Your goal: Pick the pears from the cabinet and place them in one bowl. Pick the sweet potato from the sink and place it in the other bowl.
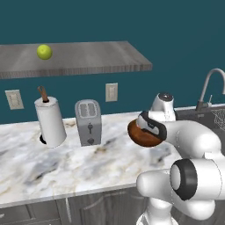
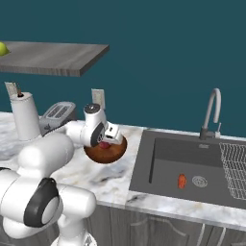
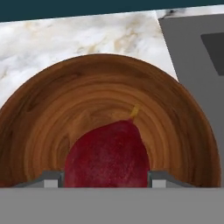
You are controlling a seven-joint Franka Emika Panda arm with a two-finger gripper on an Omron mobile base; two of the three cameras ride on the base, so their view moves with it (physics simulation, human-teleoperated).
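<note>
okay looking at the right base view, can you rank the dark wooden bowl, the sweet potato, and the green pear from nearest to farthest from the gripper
From the gripper:
1. Dark wooden bowl, directly under it on the counter.
2. Sweet potato, to the right, on the sink floor.
3. Green pear, far left, up on the cabinet slab.

Pear (image 3: 107,155) located between fingertips (image 3: 51,178), inside bowl (image 3: 52,109). Bowl positioned below fingers, on counter (image 1: 57,162). Sink (image 2: 187,163) situated beside bowl, right of fingers in hand view; sweet potato (image 2: 181,181) lying in sink. Toaster (image 1: 88,121) and paper towel roll (image 1: 50,121) set on counter, well apart from fingers. Second pear (image 1: 44,52) resting on cabinet (image 1: 88,59), above.
</note>
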